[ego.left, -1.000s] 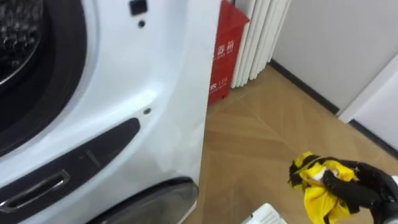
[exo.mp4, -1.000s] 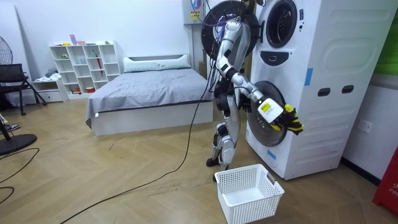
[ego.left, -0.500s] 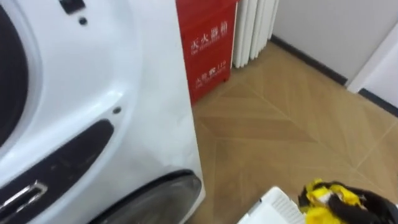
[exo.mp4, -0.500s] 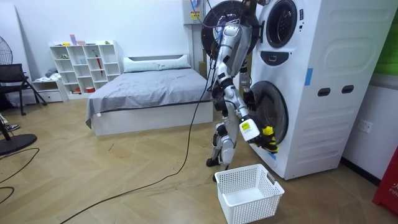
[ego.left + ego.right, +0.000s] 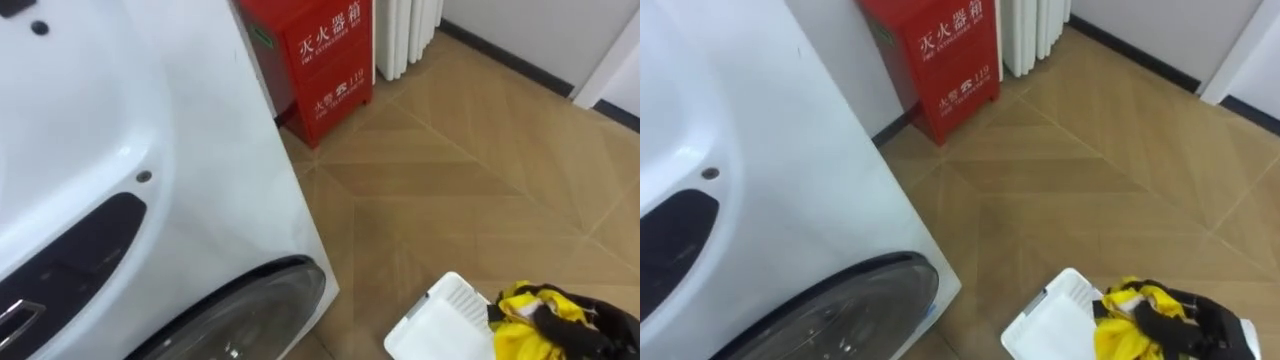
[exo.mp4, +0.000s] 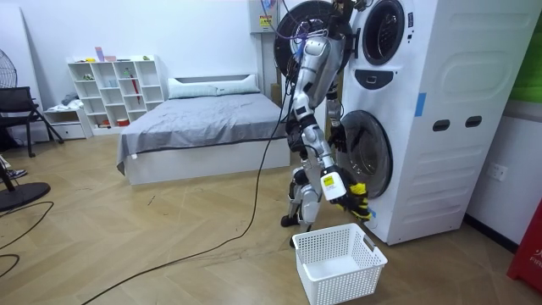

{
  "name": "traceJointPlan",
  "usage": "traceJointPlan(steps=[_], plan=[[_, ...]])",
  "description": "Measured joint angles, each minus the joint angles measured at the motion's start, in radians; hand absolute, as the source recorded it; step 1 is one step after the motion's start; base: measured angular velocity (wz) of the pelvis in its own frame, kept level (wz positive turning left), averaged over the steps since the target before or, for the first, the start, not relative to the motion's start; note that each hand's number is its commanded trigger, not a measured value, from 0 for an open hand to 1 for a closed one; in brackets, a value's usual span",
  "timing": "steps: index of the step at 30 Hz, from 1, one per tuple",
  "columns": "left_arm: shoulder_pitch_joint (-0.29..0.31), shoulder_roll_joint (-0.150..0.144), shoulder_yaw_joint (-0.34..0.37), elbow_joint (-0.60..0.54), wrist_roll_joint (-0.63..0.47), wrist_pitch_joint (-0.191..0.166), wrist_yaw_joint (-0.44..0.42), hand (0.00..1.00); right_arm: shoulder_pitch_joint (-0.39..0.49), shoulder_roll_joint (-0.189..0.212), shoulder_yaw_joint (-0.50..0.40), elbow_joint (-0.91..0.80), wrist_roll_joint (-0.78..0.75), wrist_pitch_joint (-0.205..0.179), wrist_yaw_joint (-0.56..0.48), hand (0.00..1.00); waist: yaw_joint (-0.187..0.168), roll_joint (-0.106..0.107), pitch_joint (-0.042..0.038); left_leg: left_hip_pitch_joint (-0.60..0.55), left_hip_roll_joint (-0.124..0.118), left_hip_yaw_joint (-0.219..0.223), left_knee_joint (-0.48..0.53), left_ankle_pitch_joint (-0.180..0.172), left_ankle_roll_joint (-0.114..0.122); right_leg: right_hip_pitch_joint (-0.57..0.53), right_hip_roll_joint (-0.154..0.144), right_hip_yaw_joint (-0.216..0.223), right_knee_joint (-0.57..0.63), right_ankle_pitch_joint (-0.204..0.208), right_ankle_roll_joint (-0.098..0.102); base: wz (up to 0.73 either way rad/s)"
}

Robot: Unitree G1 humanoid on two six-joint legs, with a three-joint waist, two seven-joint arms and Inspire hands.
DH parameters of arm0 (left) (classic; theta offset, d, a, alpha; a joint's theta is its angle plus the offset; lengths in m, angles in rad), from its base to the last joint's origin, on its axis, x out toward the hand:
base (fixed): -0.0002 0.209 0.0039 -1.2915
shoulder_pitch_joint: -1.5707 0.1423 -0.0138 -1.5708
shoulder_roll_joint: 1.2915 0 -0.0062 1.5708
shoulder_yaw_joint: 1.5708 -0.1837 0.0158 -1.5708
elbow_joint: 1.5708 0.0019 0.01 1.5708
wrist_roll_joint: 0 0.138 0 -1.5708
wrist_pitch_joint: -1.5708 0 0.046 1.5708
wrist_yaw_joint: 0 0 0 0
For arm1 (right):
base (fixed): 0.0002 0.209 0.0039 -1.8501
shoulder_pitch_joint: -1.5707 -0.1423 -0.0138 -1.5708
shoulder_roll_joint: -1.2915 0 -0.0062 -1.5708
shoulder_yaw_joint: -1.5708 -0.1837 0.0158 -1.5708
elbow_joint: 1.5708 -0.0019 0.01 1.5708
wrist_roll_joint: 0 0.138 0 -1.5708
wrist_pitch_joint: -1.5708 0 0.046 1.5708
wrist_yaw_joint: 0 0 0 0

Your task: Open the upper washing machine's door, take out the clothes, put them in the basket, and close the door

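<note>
Yellow garment (image 5: 518, 322) pinched in the right hand (image 5: 585, 320), its dark fingers curled round it, above the white basket (image 5: 440, 320) rim beside the washing machine (image 5: 150, 200); risk: released this off-centre, the cloth probably catches the rim and slides to the floor

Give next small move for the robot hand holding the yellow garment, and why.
Probably shift it over the middle of the white basket, then open: the right robot hand is shut on the yellow garment, above its rim, not yet inside.
</note>
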Motion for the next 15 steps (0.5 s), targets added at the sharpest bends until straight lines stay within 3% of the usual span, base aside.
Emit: traceJointPlan(steps=[8, 11, 15], plan=[[-0.002, 0.002, -0.020, -0.004, -0.046, -0.019, 0.012, 0.00, 0.001, 0.001, 0.036, 0.008, 0.005, -0.008, -0.028, 0.00, 0.001, 0.001, 0.0002, -0.014, 0.001, -0.002, 0.002, 0.000, 0.000, -0.009, -0.003, -0.011, 0.000, 0.000, 0.000, 0.00], [-0.002, 0.002, -0.027, -0.004, -0.046, -0.022, 0.012, 0.00, -0.004, 0.001, 0.036, 0.033, 0.004, -0.036, -0.043, 0.00, 0.001, 0.001, 0.0003, -0.015, 0.001, -0.007, 0.002, 0.000, 0.000, -0.007, -0.005, -0.018, 0.000, 0.000, 0.000, 0.06], [-0.001, 0.002, -0.032, -0.005, -0.045, -0.024, 0.012, 0.00, 0.002, 0.001, 0.036, 0.042, 0.004, -0.037, -0.042, 0.00, 0.001, 0.000, 0.0011, -0.015, 0.000, -0.011, -0.004, 0.000, 0.000, -0.007, -0.007, -0.026, -0.002, -0.001, -0.001, 0.06]])
